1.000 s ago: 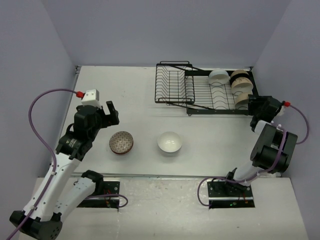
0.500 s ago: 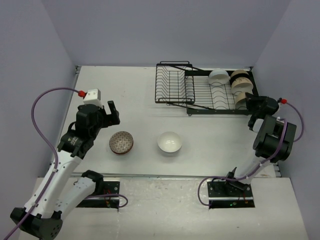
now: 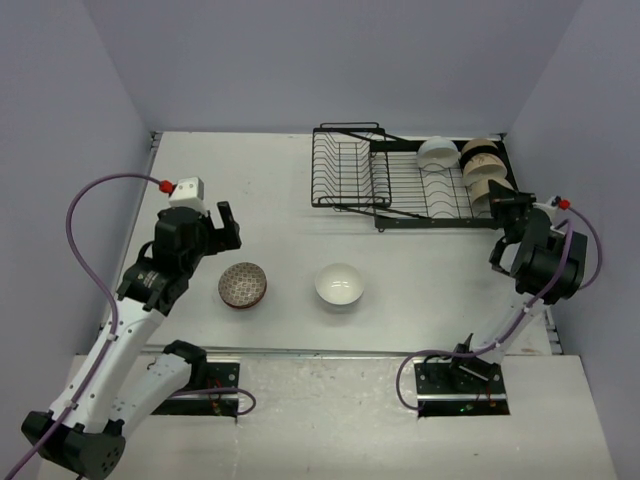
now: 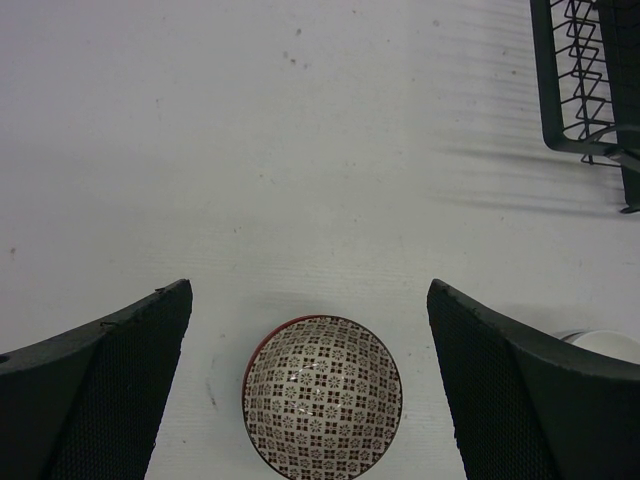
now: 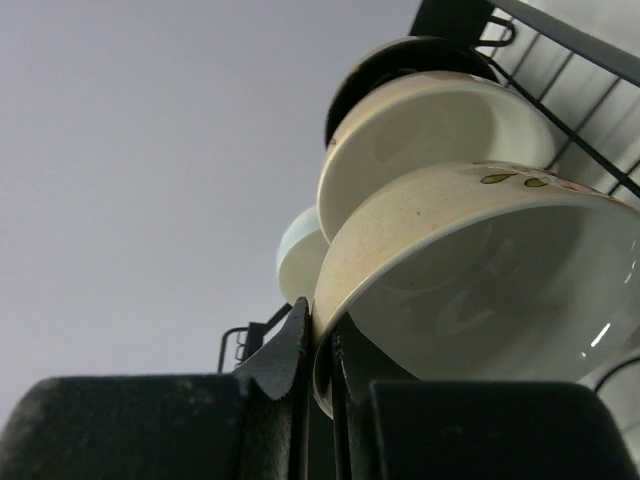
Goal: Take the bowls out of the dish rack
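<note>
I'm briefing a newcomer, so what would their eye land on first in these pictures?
The right gripper pinches the rim of a beige bowl standing at the right end of the dish rack. Nearer the arms, a reddish-brown patterned bowl and a white bowl sit on the table, the open left gripper hovering above the patterned one.

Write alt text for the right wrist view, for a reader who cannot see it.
The right gripper's dark fingers pinch the rim of a beige bowl with a white inside. More bowls stand behind it in the black dish rack, against a plain grey wall.
</note>
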`<control>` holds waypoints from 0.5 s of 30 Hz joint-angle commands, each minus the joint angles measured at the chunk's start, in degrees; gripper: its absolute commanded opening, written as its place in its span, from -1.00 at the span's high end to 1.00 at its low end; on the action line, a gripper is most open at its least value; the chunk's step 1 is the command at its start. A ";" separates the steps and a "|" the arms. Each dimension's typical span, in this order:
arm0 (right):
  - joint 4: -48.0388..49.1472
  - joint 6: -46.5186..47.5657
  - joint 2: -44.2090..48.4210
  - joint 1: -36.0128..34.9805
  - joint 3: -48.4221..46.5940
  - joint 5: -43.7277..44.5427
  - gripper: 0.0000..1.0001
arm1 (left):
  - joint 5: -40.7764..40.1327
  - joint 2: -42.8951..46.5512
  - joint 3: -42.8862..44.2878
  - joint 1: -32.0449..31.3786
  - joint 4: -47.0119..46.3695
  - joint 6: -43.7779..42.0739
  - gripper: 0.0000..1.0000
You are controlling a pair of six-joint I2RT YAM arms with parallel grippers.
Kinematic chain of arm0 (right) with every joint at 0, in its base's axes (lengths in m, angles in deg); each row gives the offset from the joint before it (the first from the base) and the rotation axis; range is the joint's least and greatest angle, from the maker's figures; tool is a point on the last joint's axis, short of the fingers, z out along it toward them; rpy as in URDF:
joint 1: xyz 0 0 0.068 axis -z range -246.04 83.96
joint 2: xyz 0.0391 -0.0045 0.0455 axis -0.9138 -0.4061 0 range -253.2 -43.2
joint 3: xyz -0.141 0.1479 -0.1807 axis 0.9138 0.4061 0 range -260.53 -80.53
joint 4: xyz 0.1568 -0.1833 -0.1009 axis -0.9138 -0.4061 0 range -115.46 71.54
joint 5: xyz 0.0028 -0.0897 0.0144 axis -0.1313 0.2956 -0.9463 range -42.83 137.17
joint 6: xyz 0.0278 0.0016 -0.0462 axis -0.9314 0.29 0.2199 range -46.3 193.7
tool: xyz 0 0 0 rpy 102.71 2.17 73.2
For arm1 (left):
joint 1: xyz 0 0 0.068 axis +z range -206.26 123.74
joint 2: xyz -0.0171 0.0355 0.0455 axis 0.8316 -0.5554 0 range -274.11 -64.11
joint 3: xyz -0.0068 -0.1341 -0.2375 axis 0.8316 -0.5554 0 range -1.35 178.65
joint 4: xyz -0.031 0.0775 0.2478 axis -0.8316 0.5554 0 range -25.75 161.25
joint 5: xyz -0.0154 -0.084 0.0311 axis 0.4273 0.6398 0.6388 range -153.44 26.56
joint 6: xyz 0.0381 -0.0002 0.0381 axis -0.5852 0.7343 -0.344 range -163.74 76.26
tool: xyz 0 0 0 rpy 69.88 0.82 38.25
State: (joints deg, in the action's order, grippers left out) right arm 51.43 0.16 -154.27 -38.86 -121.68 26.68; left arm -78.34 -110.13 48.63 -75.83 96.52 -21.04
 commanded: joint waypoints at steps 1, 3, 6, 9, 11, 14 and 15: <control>24.40 -6.51 -6.08 0.51 -2.53 -5.35 1.00 | 1.27 -0.12 1.00 0.41 -1.07 -1.87 -1.00; 24.95 -5.84 -7.41 0.59 -3.76 -7.63 1.00 | 1.36 -0.21 1.00 0.41 -1.16 -1.96 -1.00; 24.95 -2.84 -5.92 0.51 -3.24 -8.16 1.00 | 1.62 -0.30 0.91 0.50 -1.16 -2.04 -1.00; 24.95 -1.70 -5.22 0.68 -4.64 -9.74 1.00 | 1.97 -0.47 0.91 0.68 -1.25 -2.13 -1.00; 24.95 -2.40 -4.86 0.68 -6.13 -11.49 1.00 | 2.06 -0.56 0.83 0.76 -1.33 -2.13 -1.00; 25.03 -3.28 -3.28 0.77 -6.40 -12.47 1.00 | 2.15 -0.56 0.83 1.03 -1.33 -2.22 -1.00; 25.12 -3.28 -2.32 0.77 -6.58 -12.64 1.00 | 2.24 -0.56 0.82 1.11 -1.33 -2.22 -1.00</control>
State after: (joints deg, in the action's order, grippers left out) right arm 57.85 -2.55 -159.18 -38.16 -125.59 18.70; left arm -77.03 -110.67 48.63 -75.40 96.52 -21.92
